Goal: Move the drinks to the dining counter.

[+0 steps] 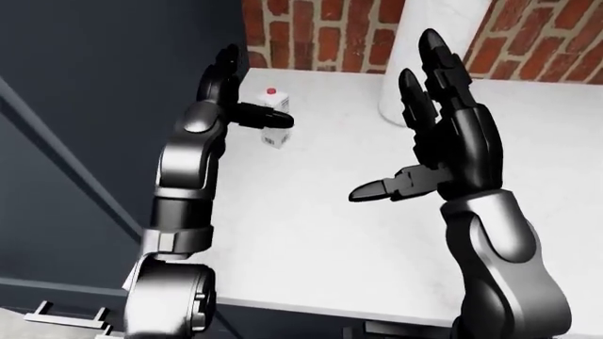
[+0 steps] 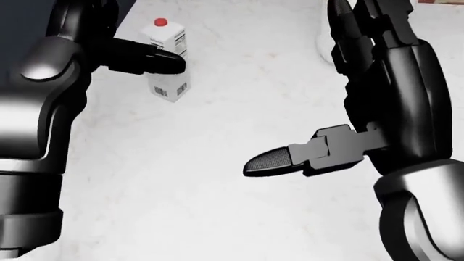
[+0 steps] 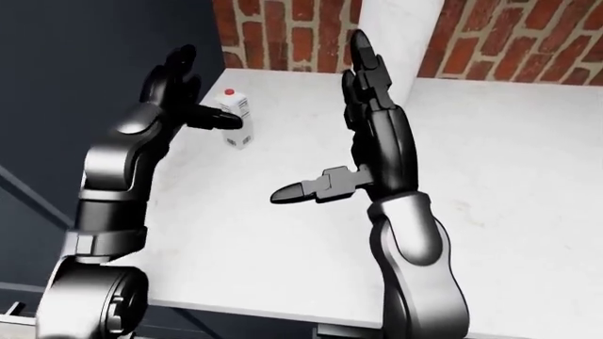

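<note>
A dark blue-grey wall [image 1: 104, 106] fills the left of the left-eye view, and a red brick wall [image 1: 325, 35] runs along the top. Below the bricks lies a white counter [image 1: 320, 233], smooth and faintly speckled like stone, its near edge crossing the bottom of the view. A white cylindrical thing [image 1: 429, 49] stands by the counter's far edge against the bricks; what it is cannot be told.

The left hand [image 2: 109, 38], glossy black with a silver forearm, reaches up along the counter's left edge. Its fingers are spread, not closed on anything, and one ribbed, rounded fingertip [image 2: 163, 62] crosses over the carton in the head view; whether it touches cannot be told.

The milk carton [image 2: 170, 60] stands upright near the counter's far left corner, its long axis vertical and its red cap pointing up. It is a tall white box with square sides, small printed text and a barcode low on one face.

The right hand [image 2: 341, 109] is raised over the middle of the counter, wide open and empty, fingers pointing up and the thumb jutting left.
</note>
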Motion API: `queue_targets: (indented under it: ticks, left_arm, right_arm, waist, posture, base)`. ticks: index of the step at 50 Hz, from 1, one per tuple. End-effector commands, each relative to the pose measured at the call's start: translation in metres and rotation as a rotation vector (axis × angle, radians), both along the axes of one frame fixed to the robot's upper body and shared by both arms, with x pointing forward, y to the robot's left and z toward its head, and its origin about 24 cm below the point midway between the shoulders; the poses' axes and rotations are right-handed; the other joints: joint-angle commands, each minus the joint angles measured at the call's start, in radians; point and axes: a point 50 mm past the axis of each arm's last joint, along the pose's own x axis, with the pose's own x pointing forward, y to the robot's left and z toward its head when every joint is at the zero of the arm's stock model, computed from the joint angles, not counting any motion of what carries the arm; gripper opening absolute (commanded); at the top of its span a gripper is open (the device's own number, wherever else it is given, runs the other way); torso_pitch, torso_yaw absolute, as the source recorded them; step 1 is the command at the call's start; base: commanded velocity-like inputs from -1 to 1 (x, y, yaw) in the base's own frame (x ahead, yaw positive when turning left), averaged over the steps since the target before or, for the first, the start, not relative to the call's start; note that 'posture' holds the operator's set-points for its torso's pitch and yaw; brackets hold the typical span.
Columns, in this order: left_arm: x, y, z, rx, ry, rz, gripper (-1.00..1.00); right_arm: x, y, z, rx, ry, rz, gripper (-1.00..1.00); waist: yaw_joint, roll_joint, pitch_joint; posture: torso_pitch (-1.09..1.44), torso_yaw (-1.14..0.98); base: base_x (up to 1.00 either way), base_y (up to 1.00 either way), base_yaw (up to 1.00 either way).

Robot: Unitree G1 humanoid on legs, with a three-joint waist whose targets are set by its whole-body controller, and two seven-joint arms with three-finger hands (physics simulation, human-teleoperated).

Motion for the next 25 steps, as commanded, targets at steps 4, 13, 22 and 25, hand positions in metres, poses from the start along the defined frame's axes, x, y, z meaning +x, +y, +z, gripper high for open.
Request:
queue_targets:
  ticks: [4, 13, 22, 25]
  left_arm:
    - [0.002, -0.001, 0.021, 0.005, -0.109, 0.002, 1.00]
    - [0.014, -0.001, 0.008, 0.013, -0.078, 0.011, 1.00]
    - [0.026, -0.002, -0.012, 0.028, -0.034, 0.017, 1.00]
    - [0.028, -0.002, -0.019, 0.030, -0.022, 0.017, 1.00]
  right_arm:
    - [-0.006, -0.001, 0.015, 0.003, -0.079, -0.001, 1.00]
    - [-0.005, -0.001, 0.012, 0.001, -0.077, -0.004, 1.00]
    - [-0.003, -0.002, 0.011, 0.006, -0.078, -0.012, 1.00]
    - [-0.002, -0.003, 0.010, 0.006, -0.076, -0.013, 1.00]
  waist:
    - [0.001, 0.003, -0.026]
    - [0.002, 0.002, -0.030]
    - [0.002, 0.001, -0.033]
    - [0.002, 0.000, -0.035]
  posture:
    - [0.00, 0.00]
    - [0.00, 0.00]
    - [0.00, 0.00]
    - [0.00, 0.00]
  base:
    - [0.00, 0.00, 0.00]
    - [0.00, 0.00, 0.00]
    - [0.00, 0.00, 0.00]
    - [0.00, 0.00, 0.00]
